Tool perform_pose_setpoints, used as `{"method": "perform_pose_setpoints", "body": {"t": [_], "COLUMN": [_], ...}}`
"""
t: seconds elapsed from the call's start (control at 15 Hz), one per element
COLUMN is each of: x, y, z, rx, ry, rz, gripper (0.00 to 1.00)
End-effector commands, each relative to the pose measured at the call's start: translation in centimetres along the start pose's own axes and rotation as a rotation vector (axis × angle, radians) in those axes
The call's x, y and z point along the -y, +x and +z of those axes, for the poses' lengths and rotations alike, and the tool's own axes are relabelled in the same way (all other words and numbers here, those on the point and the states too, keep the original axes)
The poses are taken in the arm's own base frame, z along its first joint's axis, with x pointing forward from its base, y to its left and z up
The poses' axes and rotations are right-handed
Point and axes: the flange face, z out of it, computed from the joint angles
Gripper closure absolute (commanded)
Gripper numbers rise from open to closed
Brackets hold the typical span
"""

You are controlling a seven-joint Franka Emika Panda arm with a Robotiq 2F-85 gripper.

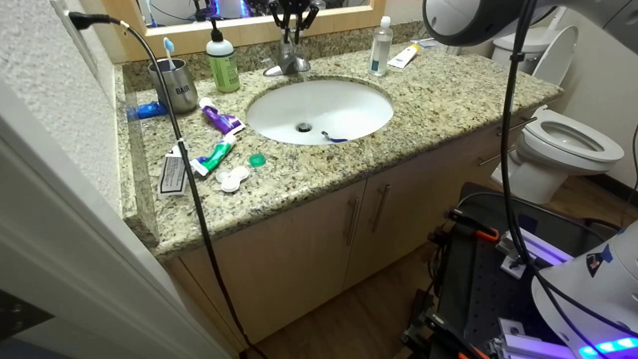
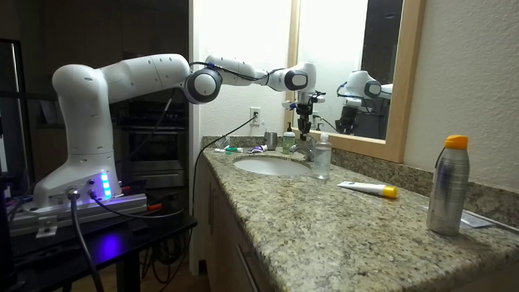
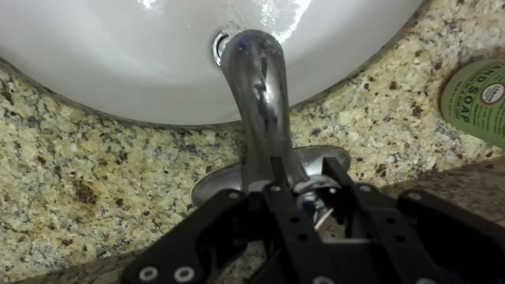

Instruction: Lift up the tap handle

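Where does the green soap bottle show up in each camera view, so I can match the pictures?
In an exterior view: green soap bottle, left of centre near the top.
In an exterior view: green soap bottle, just right of centre.
Wrist view: green soap bottle, cut off at the right edge.
Shared landmark: the white basin, seen in all three.

Tan bench [image 1: 438, 102] (flecked brown and grey), silvery tap [image 3: 262, 90], white basin [image 1: 344, 109], green-and-white bottle [image 1: 224, 67], purple tube [image 1: 223, 120], orange-capped silver can [image 2: 448, 192]

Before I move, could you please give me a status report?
Gripper pointing down, jaws apart. Tap handle partly hidden, seen between them; grip unclear. Nothing seems in the way; soap bottle off to one side.
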Motion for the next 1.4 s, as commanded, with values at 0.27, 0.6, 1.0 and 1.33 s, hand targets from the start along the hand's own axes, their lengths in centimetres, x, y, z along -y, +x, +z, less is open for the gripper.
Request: {"method": "perform_pose_setpoints", "body": {"t": [0.27,0.6,1.0,1.33], "x": [-0.4,-1.1,-4.3,-9.1], "y": [0.5,0.6,0.9,0.8], "z": [-7.4,-4.5,-9.6,-15.5], "rx": [-0.038,-0.011,-0.039,-0.049], "ry": [0.160,0.110,0.047,0.009], "rz": [-0.001,0.029,-0.038,-0.121], "gripper": [0.93,0.31,0.00,0.00]}}
